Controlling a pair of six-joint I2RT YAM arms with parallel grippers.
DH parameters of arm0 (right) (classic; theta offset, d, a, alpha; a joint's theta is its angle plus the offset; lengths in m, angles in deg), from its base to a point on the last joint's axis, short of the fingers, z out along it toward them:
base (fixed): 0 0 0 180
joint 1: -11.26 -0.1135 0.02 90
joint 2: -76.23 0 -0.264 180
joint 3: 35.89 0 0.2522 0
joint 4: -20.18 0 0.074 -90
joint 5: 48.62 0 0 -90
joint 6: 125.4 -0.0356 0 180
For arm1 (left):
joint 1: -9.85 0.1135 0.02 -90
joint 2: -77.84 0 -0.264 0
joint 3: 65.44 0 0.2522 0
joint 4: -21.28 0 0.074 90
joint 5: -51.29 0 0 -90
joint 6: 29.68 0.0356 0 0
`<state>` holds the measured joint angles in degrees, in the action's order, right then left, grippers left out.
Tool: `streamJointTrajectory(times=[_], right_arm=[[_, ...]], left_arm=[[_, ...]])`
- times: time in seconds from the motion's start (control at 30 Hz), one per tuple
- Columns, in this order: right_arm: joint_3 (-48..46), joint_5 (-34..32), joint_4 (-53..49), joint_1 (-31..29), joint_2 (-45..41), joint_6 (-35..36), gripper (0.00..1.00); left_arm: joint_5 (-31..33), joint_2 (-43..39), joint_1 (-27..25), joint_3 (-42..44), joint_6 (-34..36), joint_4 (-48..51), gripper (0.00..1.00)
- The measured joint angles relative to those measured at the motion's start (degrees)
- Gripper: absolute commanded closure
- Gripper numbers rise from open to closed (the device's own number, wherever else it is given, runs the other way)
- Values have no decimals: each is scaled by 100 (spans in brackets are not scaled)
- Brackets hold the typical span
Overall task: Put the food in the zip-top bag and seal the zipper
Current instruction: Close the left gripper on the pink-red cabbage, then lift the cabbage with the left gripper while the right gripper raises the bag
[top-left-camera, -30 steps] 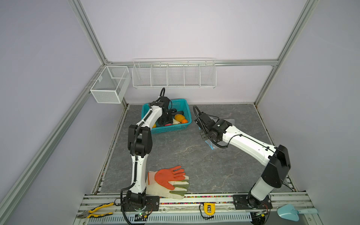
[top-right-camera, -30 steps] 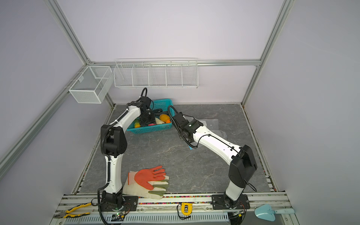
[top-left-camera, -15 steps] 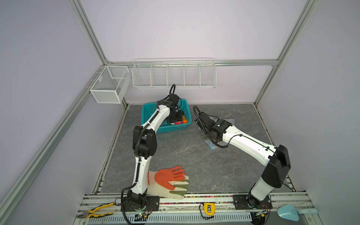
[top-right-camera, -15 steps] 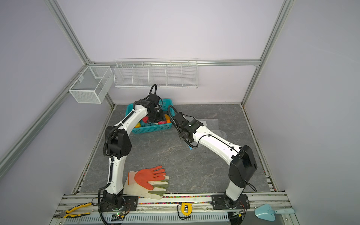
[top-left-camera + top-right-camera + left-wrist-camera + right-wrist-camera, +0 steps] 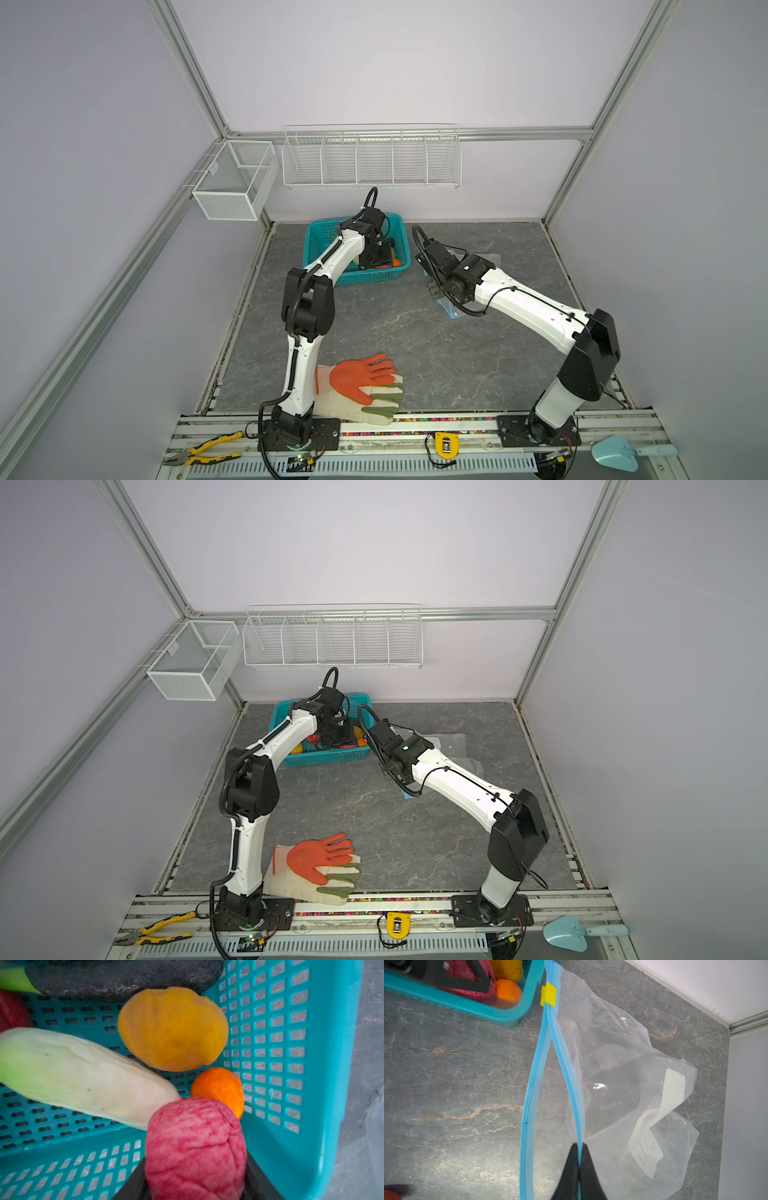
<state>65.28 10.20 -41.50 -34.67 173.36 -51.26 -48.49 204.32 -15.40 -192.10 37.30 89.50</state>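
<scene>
Left pincer (image 5: 195, 1182) crossed the basket (image 5: 311, 1105), clamping red fruit (image 5: 195, 1142)

Noted: left arm (image 5: 307, 370) and right arm (image 5: 534, 307) have white link shells and black joint housings (elbows bulkiest). Ribbed black conduit (image 5: 293, 368) runs along the links, with a thin black wire on the right forearm. The right gripper (image 5: 579, 1144) has matt black tapered fingers. Black base plates (image 5: 328, 426).
</scene>
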Motion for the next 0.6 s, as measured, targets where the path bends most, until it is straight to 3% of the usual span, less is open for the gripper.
streamJointTrajectory(times=[0.33, 0.6], right_arm=[[0, 136, 28, 52, 0, -20, 94], [0, 627, 175, 319, -35, -153, 94]], left_arm=[[-236, -494, -9, 527, -280, -146, 62], [-651, -1521, 90, 1224, -826, -774, 65]])
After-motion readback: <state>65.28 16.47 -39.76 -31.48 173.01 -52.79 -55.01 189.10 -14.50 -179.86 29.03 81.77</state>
